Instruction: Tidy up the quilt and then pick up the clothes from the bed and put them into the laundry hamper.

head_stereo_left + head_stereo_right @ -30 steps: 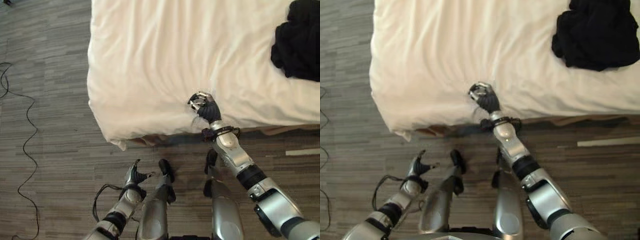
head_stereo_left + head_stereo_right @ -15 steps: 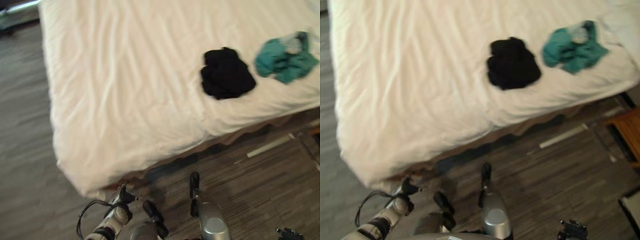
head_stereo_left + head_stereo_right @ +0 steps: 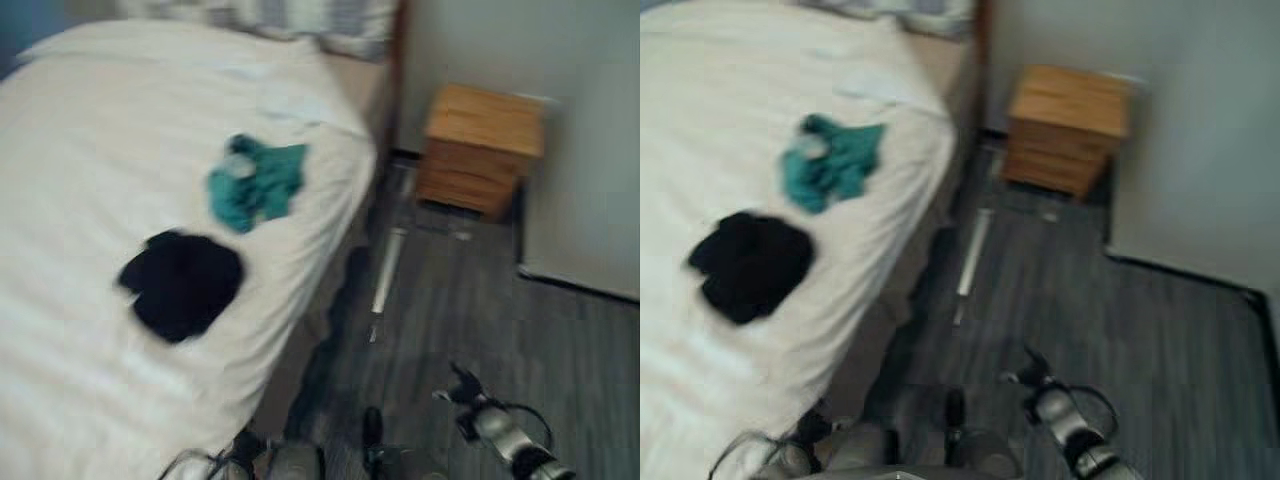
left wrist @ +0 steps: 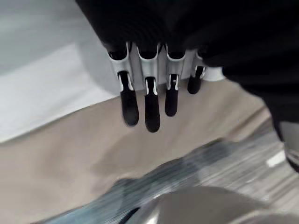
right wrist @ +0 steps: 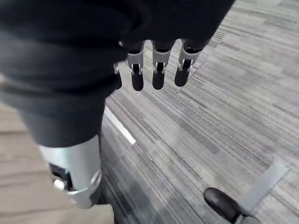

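Observation:
The white quilt (image 3: pixel 90 130) lies spread over the bed. On it rest a black garment (image 3: pixel 180 285) near the bed's side edge and a teal garment (image 3: pixel 255 182) further toward the pillows. My right hand (image 3: pixel 465 392) hangs low over the floor, away from the bed, with its fingers (image 5: pixel 156 70) straight and nothing in them. My left hand (image 4: pixel 145 70) hangs beside the bed's beige base (image 4: pixel 70 154), just below the quilt's edge (image 4: pixel 42 88), its fingers relaxed and holding nothing.
A wooden nightstand (image 3: pixel 480 150) stands by the head of the bed against a pale wall (image 3: pixel 590 150). Pillows (image 3: pixel 320 20) lie at the head. A pale strip (image 3: pixel 385 270) lies on the grey floor (image 3: pixel 450 300) between bed and nightstand.
The camera has swung right along the bed toward its head. My right hand, shut on the quilt's edge a second ago, has let go and dropped beside me over the floor.

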You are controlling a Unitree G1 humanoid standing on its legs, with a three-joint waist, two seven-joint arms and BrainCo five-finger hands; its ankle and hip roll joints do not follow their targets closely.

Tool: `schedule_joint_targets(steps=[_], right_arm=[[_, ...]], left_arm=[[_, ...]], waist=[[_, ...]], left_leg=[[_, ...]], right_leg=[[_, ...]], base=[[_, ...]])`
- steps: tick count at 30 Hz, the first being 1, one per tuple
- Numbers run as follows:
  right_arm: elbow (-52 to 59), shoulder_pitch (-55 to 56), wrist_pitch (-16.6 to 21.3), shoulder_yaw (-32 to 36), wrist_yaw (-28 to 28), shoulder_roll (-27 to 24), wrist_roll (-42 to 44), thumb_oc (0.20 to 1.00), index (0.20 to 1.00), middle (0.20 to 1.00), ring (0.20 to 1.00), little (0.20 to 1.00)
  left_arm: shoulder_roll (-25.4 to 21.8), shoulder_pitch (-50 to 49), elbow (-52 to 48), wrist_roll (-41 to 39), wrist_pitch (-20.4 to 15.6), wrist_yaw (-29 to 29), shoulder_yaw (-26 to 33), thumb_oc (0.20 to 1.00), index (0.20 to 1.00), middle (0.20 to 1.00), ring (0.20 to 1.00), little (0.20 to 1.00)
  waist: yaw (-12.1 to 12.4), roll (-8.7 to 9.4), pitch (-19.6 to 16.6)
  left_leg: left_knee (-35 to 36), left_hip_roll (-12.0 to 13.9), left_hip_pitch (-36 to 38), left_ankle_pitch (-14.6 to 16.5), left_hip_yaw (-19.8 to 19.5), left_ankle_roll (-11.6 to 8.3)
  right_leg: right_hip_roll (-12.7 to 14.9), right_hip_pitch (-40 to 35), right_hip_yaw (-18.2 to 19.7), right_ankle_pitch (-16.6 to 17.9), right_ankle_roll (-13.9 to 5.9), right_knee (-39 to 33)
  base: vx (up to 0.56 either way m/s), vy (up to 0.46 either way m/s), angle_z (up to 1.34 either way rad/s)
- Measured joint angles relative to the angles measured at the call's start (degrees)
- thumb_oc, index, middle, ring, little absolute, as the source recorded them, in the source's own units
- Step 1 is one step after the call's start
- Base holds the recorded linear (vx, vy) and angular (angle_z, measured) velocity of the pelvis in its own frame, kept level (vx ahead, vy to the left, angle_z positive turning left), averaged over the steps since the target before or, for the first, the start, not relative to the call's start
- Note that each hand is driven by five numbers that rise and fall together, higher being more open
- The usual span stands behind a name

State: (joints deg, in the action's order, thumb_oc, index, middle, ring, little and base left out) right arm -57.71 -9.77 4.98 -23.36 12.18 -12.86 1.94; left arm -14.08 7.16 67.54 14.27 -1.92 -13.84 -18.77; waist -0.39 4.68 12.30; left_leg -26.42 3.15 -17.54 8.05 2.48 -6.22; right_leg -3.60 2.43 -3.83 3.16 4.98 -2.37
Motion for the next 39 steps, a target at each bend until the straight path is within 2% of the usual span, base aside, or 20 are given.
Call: schedule_joint_targets(steps=[3,5,7,8,10,12,14,16,18,20,22,23,25,26,28,33,35,36,37,39], right_arm=[[-2.8,2.6,0.0,0.5,0.3,-0.6,0.0,1.0,1.0,1.0,1.0,1.0],[-6.0,7.4,-0.9,0.8,0.1,-2.9,-0.8,1.0,1.0,1.0,1.0,1.0],[-6.3,11.4,-1.7,1.5,0.0,-4.4,-1.8,1.0,1.0,1.0,1.0,1.0],[-6.6,12.4,-2.3,1.6,0.1,-4.7,-1.9,1.0,1.0,1.0,1.0,1.0],[-2.1,11.2,-2.1,3.1,0.2,-5.3,-1.8,1.0,1.0,1.0,1.0,1.0],[-0.2,11.4,-1.9,3.7,0.1,-4.3,-1.8,1.0,1.0,1.0,1.0,1.0],[0.2,10.7,-1.2,5.4,0.3,-1.5,-1.6,1.0,1.0,1.0,1.0,1.0],[-0.7,8.5,-1.1,7.2,0.7,-0.2,-1.2,1.0,1.0,1.0,1.0,1.0],[-1.8,6.3,-1.1,8.8,1.6,-1.6,-1.4,1.0,1.0,1.0,1.0,1.0],[-2.0,5.4,-1.2,9.2,1.4,-1.8,-1.7,1.0,1.0,1.0,1.0,1.0],[-2.7,6.0,-1.1,9.3,1.6,-0.9,-1.8,1.0,1.0,1.0,1.0,1.0],[-4.3,6.6,-1.2,9.7,1.4,-0.3,-1.8,1.0,1.0,1.0,1.0,1.0],[-6.7,4.7,-1.9,9.0,1.5,-1.9,-1.8,1.0,1.0,1.0,1.0,1.0],[-6.5,2.1,-2.1,7.9,1.7,-1.8,-1.8,1.0,1.0,1.0,1.0,1.0],[-5.8,0.0,-1.5,6.5,1.9,-2.1,-1.8,1.0,1.0,1.0,1.0,1.0],[-6.3,0.0,-1.4,3.1,1.7,-3.1,-1.9,1.0,1.0,1.0,1.0,1.0],[-5.9,1.5,-1.7,1.8,1.5,-3.0,-2.1,1.0,1.0,1.0,1.0,1.0],[-6.0,2.6,-1.4,2.1,1.6,-3.0,-3.1,1.0,1.0,1.0,1.0,1.0],[-6.2,2.7,-1.4,2.1,1.5,-2.7,-4.1,1.0,1.0,1.0,1.0,1.0],[-4.9,2.8,-1.6,2.1,1.3,-2.6,-4.4,1.0,1.0,1.0,1.0,1.0]], left_arm=[[0.5,3.4,-0.6,-0.7,-0.9,-0.4,-1.1,1.0,1.0,1.0,1.0,1.0],[0.9,6.2,0.2,-0.6,-1.0,-0.2,-1.6,1.0,1.0,1.0,1.0,1.0],[1.3,5.7,1.0,-0.6,-0.9,-0.2,-1.7,1.0,1.0,1.0,1.0,1.0],[1.4,6.3,0.6,-0.6,-1.3,0.0,-1.6,1.0,1.0,1.0,1.0,1.0],[1.7,7.1,-0.1,-0.5,-0.6,0.2,-5.5,1.0,1.0,1.0,1.0,1.0],[2.4,7.0,-0.2,-0.4,-0.7,0.3,-6.1,1.0,1.0,1.0,1.0,1.0],[3.2,8.0,-0.5,0.0,-1.3,0.4,-6.8,1.0,1.0,1.0,1.0,1.0],[3.6,9.2,0.1,0.4,-1.8,0.4,-6.5,1.0,1.0,1.0,1.0,1.0],[4.8,8.2,0.5,0.5,-1.9,0.7,-6.4,1.0,1.0,1.0,1.0,1.0],[4.7,5.8,1.6,0.7,-1.6,1.2,-5.1,1.0,1.0,1.0,1.0,1.0],[4.7,0.8,1.8,0.4,-1.6,1.3,-2.3,1.0,1.0,1.0,1.0,1.0],[2.9,1.7,1.4,0.2,-1.8,1.3,-0.4,1.0,1.0,1.0,1.0,1.0],[2.6,3.7,0.1,-0.9,-1.9,1.2,2.2,1.0,1.0,1.0,1.0,1.0],[1.6,3.8,0.0,-1.3,-1.7,0.6,2.6,1.0,1.0,1.0,1.0,1.0],[1.5,2.4,0.4,-1.7,-1.3,-0.3,3.4,1.0,1.0,1.0,1.0,1.0],[1.6,-0.1,1.3,-1.6,-1.3,-0.6,3.6,1.0,1.0,1.0,1.0,1.0],[1.5,-2.2,2.2,-1.3,-0.5,0.0,4.8,1.0,1.0,1.0,1.0,1.0],[1.8,-3.4,2.5,-1.0,-0.5,0.1,4.7,1.0,1.0,1.0,1.0,1.0],[1.8,-3.0,3.1,-0.6,-0.3,0.1,4.8,1.0,1.0,1.0,1.0,1.0],[2.0,-3.1,3.2,-0.5,-0.2,0.4,3.9,1.0,1.0,1.0,1.0,1.0]], waist=[[0.4,-0.71,0.0],[-1.0,-1.35,0.2],[-0.8,-2.9,-0.1],[-1.7,-3.09,-0.1],[-3.5,-5.53,2.7],[-5.8,-5.56,3.0],[-7.7,-3.68,3.5],[-7.3,-0.17,4.8],[-7.5,-3.22,4.6],[-6.9,-3.43,4.8],[-6.3,-4.04,4.8],[-4.7,-1.99,4.3],[-1.4,-2.71,4.3],[0.7,-2.24,4.2],[0.9,-1.36,3.4],[2.2,-3.66,2.5],[3.5,-2.55,1.3],[3.7,-2.75,-0.1],[3.8,-2.28,-0.1],[3.5,-4.09,-0.1]], left_leg=[[17.3,1.7,-2.5,-6.8,3.4,0.47],[12.7,0.3,-2.7,-8.7,3.6,2.72],[13.6,0.0,0.9,-9.0,4.1,4.25],[16.0,-1.2,2.5,-9.0,4.3,8.15],[23.1,-1.1,6.9,-11.3,5.6,7.49],[25.4,-3.6,8.4,-11.7,3.2,8.51],[30.0,-6.7,11.1,-9.6,2.8,6.81],[22.4,-8.9,12.1,-4.4,6.1,11.69],[24.1,-6.6,12.6,-3.9,6.3,10.85],[24.3,-5.6,15.7,-2.1,7.5,9.04],[17.0,-2.6,18.4,1.8,8.3,3.65],[0.1,-1.9,12.1,2.2,7.7,1.74],[-25.0,2.5,0.2,-9.1,4.3,1.3],[-24.6,3.6,-1.3,-7.5,4.6,0.74],[-5.8,3.9,1.1,-5.5,6.3,1.32],[26.0,1.2,4.2,-13.4,8.4,0.61],[27.8,-1.3,6.3,-16.6,14.3,4.36],[28.3,-1.7,8.1,-19.0,12.2,11.35],[28.5,-2.7,9.0,-18.2,12.3,11.26],[30.9,-1.2,13.1,-17.3,9.5,13.67]], right_leg=[[-1.8,-1.0,2.1,0.3,-1.55,-0.5],[-1.7,-4.5,2.7,-0.9,0.2,-2.0],[-2.0,-4.8,2.4,-4.7,-2.9,2.3],[-1.6,-3.0,2.7,-6.4,-4.32,7.5],[0.1,14.5,0.8,-9.8,-8.57,39.4],[0.9,19.3,1.9,-10.6,-9.16,44.1],[3.0,20.3,2.4,-11.0,-9.67,30.8],[10.5,20.3,-0.3,-6.5,-11.56,21.5],[10.4,19.2,-5.0,-2.9,-13.63,9.8],[11.3,16.8,-9.5,0.0,-12.53,4.2],[9.5,11.9,-12.4,-0.2,-9.45,7.6],[9.9,10.8,-12.0,0.1,-3.78,9.8],[7.0,6.9,-9.8,-1.5,-1.54,8.0],[6.2,4.7,-8.1,-1.5,-2.12,6.8],[5.0,-0.1,-6.3,-1.1,-4.6,0.5],[1.7,-6.7,-9.2,-1.9,-3.41,-2.4],[1.7,-11.7,-10.5,-6.7,-5.56,-2.3],[1.2,-13.3,-10.0,-7.1,-6.27,-1.7],[1.5,-13.2,-10.4,-7.8,-7.33,0.8],[3.0,-3.4,-10.5,-9.9,-11.62,26.7]], base=[[0.44,0.194,-1.3],[0.58,0.249,-0.65],[0.26,0.153,-0.38],[0.25,0.168,-0.44],[0.39,0.077,-0.11],[0.5,-0.028,0.67],[0.54,-0.095,1.04],[0.52,-0.104,0.66],[0.58,-0.114,0.06],[0.53,-0.225,-0.31],[0.47,-0.253,-0.11],[0.34,-0.127,0.07],[0.43,0.062,-0.55],[0.5,0.139,-1.15],[0.52,0.188,-0.96],[0.44,0.108,-0.26],[0.49,0.066,-0.14],[0.38,0.059,0.0],[0.3,0.081,0.15],[0.24,0.041,0.38]])
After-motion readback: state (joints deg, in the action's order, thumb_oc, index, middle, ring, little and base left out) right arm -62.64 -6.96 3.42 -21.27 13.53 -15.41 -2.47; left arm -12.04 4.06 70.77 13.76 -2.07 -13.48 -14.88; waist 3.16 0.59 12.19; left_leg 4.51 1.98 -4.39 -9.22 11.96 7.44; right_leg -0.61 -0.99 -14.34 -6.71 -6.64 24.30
